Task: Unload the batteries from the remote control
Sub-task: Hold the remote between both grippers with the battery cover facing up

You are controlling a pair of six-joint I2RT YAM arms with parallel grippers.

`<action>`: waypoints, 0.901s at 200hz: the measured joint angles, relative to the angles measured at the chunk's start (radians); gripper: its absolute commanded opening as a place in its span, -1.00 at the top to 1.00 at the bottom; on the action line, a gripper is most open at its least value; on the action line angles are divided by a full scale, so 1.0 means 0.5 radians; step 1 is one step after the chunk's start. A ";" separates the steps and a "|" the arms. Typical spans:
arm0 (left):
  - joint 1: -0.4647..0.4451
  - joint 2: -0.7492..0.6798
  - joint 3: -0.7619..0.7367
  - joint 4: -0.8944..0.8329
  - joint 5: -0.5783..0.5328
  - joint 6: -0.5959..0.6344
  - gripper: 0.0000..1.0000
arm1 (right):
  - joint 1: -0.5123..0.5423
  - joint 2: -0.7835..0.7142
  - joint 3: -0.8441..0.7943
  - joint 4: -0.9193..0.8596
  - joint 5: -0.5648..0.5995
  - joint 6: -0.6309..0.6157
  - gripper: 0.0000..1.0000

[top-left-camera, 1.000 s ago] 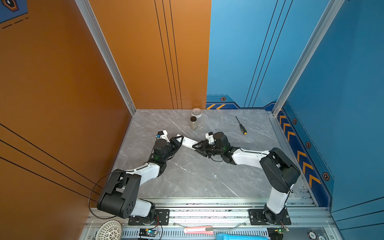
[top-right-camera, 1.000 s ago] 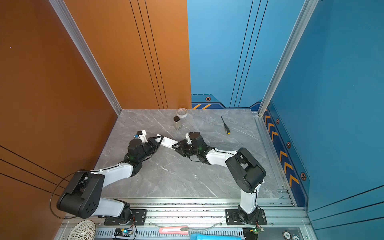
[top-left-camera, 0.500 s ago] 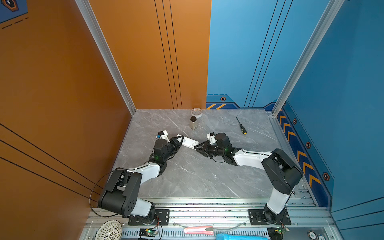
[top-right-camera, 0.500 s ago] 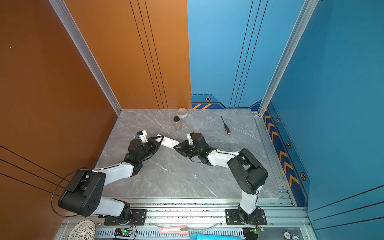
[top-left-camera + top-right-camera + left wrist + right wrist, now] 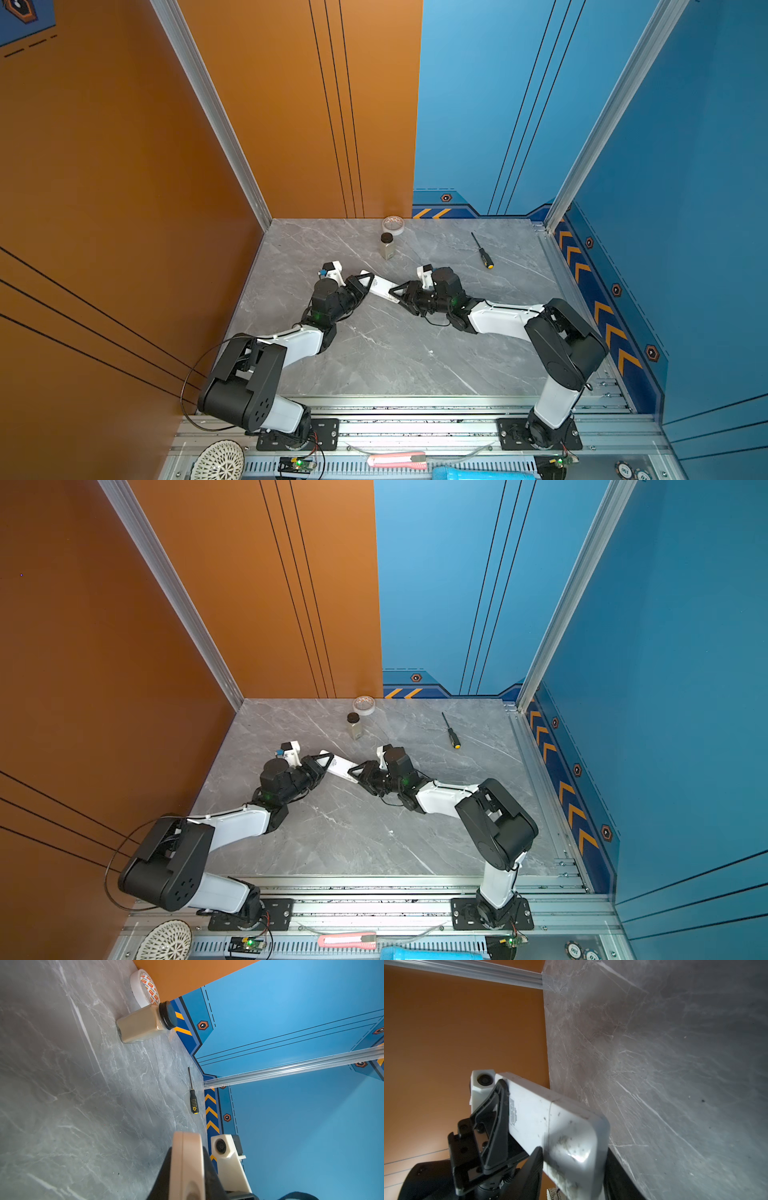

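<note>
Remote (image 5: 382, 286) pinned mid-table between both arms, batteries hidden.
Near: alu rail (image 5: 415, 428), then grey marble table (image 5: 395, 357). Left gripper (image 5: 368, 282) clamped narrow on one end of the white remote. Right gripper (image 5: 397, 293) straddles the other end; gripping or loose, can't tell. Remote's back looks closed. Behind: upright clear jar (image 5: 386, 247), black cap, full of beige powder. Tape (image 5: 393, 225) lies flat just behind the jar, screwdriver (image 5: 482, 251) off right. Orange wall (image 5: 291, 124) left, blue wall (image 5: 498, 104) right.

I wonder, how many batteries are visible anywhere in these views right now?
0. None shows on the table. Some may be hidden inside the white remote, clamped by the left gripper, its other end between the jaws of the right gripper.
</note>
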 measured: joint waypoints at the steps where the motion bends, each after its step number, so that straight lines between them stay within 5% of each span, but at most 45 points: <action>1: 0.000 0.000 0.000 0.001 0.001 0.000 1.00 | 0.000 0.000 0.000 -0.001 0.001 -0.002 0.31; 49: 0.005 0.015 0.000 0.040 0.008 -0.030 1.00 | -0.023 -0.034 -0.065 0.066 0.005 0.035 0.52; 100: 0.014 0.019 0.000 0.056 0.008 -0.033 1.00 | -0.024 -0.036 -0.080 0.076 0.008 0.009 -0.01; 180: 0.013 0.018 -0.009 0.019 0.000 0.040 1.00 | -0.024 -0.145 -0.168 0.008 0.021 -0.024 0.14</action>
